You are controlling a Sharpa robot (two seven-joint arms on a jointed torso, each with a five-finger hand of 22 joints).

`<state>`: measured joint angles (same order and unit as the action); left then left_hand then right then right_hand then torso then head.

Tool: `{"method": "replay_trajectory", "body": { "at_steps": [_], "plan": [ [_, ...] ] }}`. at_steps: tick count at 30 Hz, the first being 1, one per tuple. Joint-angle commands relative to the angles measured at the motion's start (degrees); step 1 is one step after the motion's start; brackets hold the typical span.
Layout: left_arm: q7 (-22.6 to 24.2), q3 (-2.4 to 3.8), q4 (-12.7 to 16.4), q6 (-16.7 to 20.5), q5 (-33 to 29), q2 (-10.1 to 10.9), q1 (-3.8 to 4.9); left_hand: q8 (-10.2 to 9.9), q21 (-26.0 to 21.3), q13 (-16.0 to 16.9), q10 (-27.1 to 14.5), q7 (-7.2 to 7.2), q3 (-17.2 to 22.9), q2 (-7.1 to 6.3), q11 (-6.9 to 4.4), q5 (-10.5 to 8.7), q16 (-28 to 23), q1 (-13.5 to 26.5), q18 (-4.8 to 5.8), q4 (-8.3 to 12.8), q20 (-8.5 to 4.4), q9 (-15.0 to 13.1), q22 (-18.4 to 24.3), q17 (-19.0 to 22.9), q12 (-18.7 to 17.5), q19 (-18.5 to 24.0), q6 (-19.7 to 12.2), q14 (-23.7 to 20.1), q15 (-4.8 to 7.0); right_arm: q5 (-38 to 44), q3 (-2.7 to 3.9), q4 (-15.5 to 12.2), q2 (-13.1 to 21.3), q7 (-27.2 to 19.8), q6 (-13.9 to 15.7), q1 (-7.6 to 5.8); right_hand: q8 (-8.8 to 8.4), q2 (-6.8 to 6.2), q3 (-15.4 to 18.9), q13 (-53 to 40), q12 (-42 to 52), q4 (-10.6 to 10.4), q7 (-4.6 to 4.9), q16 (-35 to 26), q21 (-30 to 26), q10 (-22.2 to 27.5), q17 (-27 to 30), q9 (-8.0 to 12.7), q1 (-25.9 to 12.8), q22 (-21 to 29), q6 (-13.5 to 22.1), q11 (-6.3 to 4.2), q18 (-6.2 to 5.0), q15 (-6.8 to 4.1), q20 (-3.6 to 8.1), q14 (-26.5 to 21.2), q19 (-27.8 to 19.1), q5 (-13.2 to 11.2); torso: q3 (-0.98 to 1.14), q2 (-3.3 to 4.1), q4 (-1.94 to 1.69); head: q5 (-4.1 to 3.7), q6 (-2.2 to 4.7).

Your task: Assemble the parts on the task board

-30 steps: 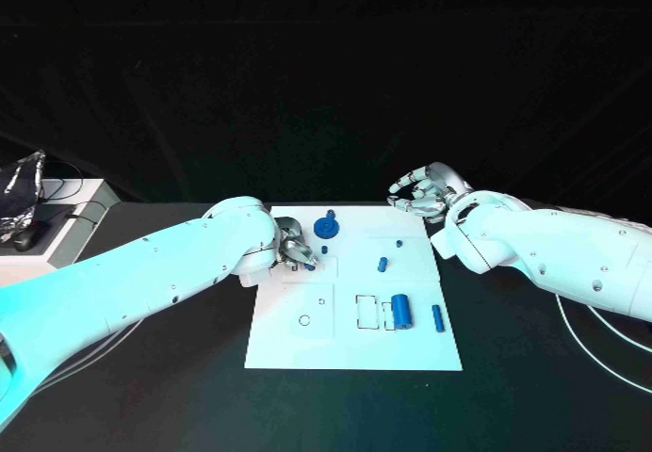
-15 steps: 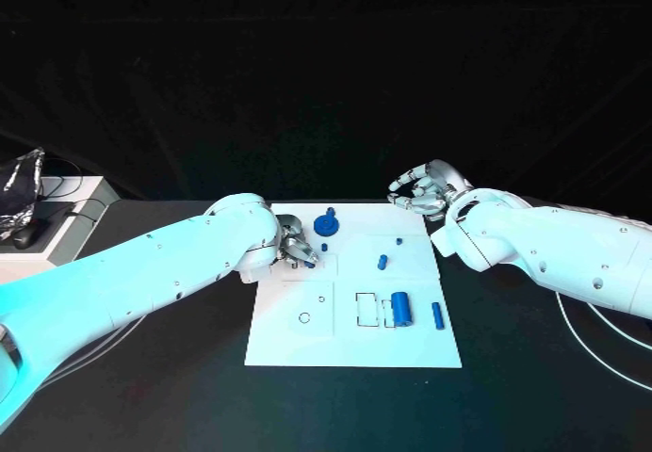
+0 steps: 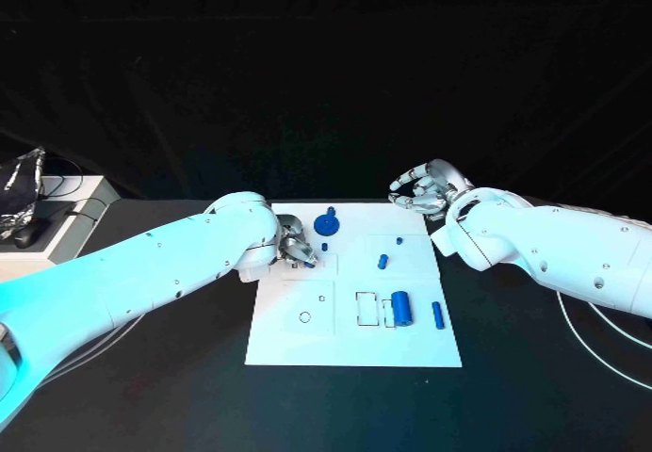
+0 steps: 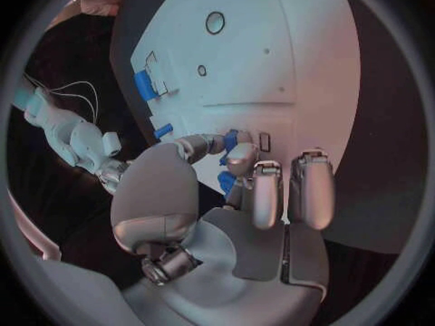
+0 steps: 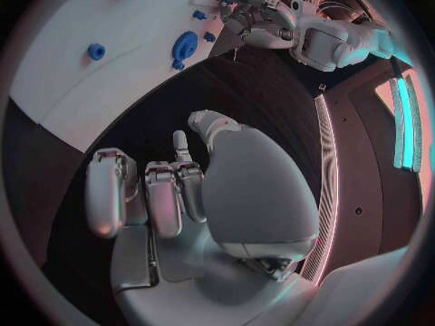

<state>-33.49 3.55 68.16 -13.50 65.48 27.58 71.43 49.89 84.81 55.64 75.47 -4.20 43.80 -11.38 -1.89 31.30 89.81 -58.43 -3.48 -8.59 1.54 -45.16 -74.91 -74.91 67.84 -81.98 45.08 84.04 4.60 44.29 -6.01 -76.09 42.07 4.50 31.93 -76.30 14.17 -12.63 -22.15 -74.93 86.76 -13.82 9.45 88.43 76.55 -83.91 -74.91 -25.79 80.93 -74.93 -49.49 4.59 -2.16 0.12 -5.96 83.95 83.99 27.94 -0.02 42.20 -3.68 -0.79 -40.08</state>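
The white task board lies in the middle of the black table. On it are a blue gear, two small pegs, a short piece, a thick cylinder and a thin rod. My left hand is low over the board's left edge. In the left wrist view it pinches a small blue part between thumb and a fingertip. My right hand hovers beyond the board's far right corner, fingers curled in on nothing.
A white box with a crumpled foil object stands at the table's left edge. Cables trail on the right. Black table surrounds the board on all sides but the far one.
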Motion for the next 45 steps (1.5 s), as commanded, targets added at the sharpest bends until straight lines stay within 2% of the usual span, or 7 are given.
{"method": "replay_trajectory", "body": {
  "at_steps": [1, 10, 14, 19, 26, 37, 45],
  "plan": [
    [-1.3, -0.46, -0.1, -4.0, 0.2, 0.0, -0.53, 0.1, 0.1, 0.0, 0.3, 1.82, 9.5, 0.41, -0.03, 0.09, 0.2, -0.1, 0.62, 9.8, -0.11, -3.6, -2.7, -15.1, -0.2, -0.1, 1.6, 6.0, 0.44, 0.6, 0.01, -0.1, 0.0, -0.2, -0.8, 0.05, 0.18, -0.45, -0.2, -11.6, -0.2, 0.0, 0.0, -0.2, -0.4, -2.6, -9.6, -0.1, -0.3, -5.5, 0.5, -0.12, -1.0, -0.02, 0.09, 4.8, 0.2, 0.1, 0.01, 0.04, 0.01, 0.06, -0.08],
    [-1.8, -0.49, -0.6, -2.2, 0.0, -0.6, -0.61, 0.0, 0.2, 0.1, 0.5, 1.83, 9.3, 0.83, -0.02, 0.0, 0.2, 0.0, 0.7, 9.4, -0.12, -3.6, -3.0, -15.1, -0.1, -0.3, 1.8, 6.0, 0.44, 0.9, 0.01, 0.1, 0.0, 0.5, -1.7, 0.15, 0.22, -0.46, -0.5, -11.7, -0.1, 0.1, 0.0, -0.2, -0.2, -2.7, -9.8, -0.1, -0.3, -5.6, 0.5, -0.12, -0.97, -0.03, 0.1, 4.8, 0.3, 0.2, -0.03, 0.07, 0.08, -0.09, 0.07],
    [-1.9, -0.49, -0.9, -2.3, -0.2, -0.8, -0.63, 0.0, 0.2, 0.1, 0.5, 1.83, 9.2, 0.96, -0.02, -0.1, 0.2, 0.2, 0.67, 9.2, -0.12, -3.6, -2.8, -15.1, -0.1, -0.2, 1.8, 6.0, 0.43, 1.0, 0.01, 0.1, 0.0, 0.7, -2.0, 0.18, 0.22, -0.48, -0.5, -11.6, -0.2, 0.1, 0.01, -0.2, -0.4, -2.6, -9.6, -0.1, -0.4, -5.5, 0.5, -0.11, -1.01, -0.03, 0.1, 4.8, 0.2, 0.2, 0.04, 0.07, 0.17, -0.18, 0.02],
    [-1.9, -0.5, -1.2, -2.6, -0.6, -1.1, -0.67, 0.1, 0.2, 0.2, 0.8, 1.97, 8.4, 1.11, -0.08, -0.33, 0.2, 0.7, 0.72, 8.7, -0.12, -3.6, -3.1, -15.1, 0.1, -0.3, 2.0, 6.0, 0.46, 1.0, 0.01, 0.2, 0.1, 0.8, -2.1, 0.19, 0.21, -0.5, -0.5, -11.5, -0.3, 0.1, 0.01, -0.2, -0.5, -2.6, -9.5, -0.2, -0.4, -5.4, 0.5, -0.11, -1.04, -0.03, 0.1, 4.8, 0.2, 0.2, -0.02, 0.07, 0.0, -0.51, -0.08],
    [-1.9, -0.51, -1.5, -2.7, -1.2, -1.4, -0.74, 0.0, 0.3, 0.4, 1.2, 2.28, 6.3, 1.34, -0.28, -0.58, 0.2, 1.4, 0.77, 7.6, -0.18, -3.5, -3.3, -15.1, 0.4, -0.5, 2.3, 6.0, 0.58, 1.0, 0.01, 0.2, 0.1, 0.8, -2.2, 0.19, 0.21, -0.5, -0.5, -11.5, -0.3, 0.1, 0.01, -0.2, -0.5, -2.6, -9.5, -0.2, -0.4, -5.4, 0.5, -0.11, -1.04, -0.03, 0.1, 4.8, 0.2, 0.2, -0.03, 0.11, 0.0, -0.69, -0.23],
    [-1.6, -0.55, -1.7, -2.9, -1.6, -1.5, -0.77, -0.8, 0.1, 0.4, 1.3, 2.84, -0.2, 0.79, -0.66, -1.1, 0.2, 2.6, 0.79, 4.9, -0.46, -3.0, -3.3, -15.1, 0.5, -0.6, 3.1, 6.0, 0.89, 1.0, 0.01, 0.1, 0.1, 0.9, -2.3, 0.19, 0.21, -0.5, -0.5, -11.5, -0.3, 0.1, 0.01, -0.2, -0.5, -2.6, -9.5, -0.2, -0.4, -5.4, 0.5, -0.11, -1.04, -0.03, 0.1, 4.8, 0.2, 0.2, -0.06, 0.04, -0.1, -0.7, -0.44],
    [-1.5, -0.57, -1.8, -2.6, -1.6, -1.4, -0.79, -1.4, 0.0, 0.4, 1.0, 2.89, -4.8, 0.25, -0.68, -1.19, 0.2, 3.2, 0.79, 2.1, -0.54, -2.5, -3.3, -15.1, 0.6, -0.6, 3.7, 6.0, 0.94, 1.0, 0.01, -0.1, 0.1, 1.0, -2.3, 0.19, 0.22, -0.64, -0.6, -11.4, -0.4, 0.1, 0.03, -0.3, -0.7, -2.4, -9.5, -0.2, -0.6, -5.3, 0.6, -0.1, -1.07, -0.02, 0.09, 4.7, 0.1, 0.2, -0.07, 0.03, -0.1, -0.74, -0.49]
  ]
}}
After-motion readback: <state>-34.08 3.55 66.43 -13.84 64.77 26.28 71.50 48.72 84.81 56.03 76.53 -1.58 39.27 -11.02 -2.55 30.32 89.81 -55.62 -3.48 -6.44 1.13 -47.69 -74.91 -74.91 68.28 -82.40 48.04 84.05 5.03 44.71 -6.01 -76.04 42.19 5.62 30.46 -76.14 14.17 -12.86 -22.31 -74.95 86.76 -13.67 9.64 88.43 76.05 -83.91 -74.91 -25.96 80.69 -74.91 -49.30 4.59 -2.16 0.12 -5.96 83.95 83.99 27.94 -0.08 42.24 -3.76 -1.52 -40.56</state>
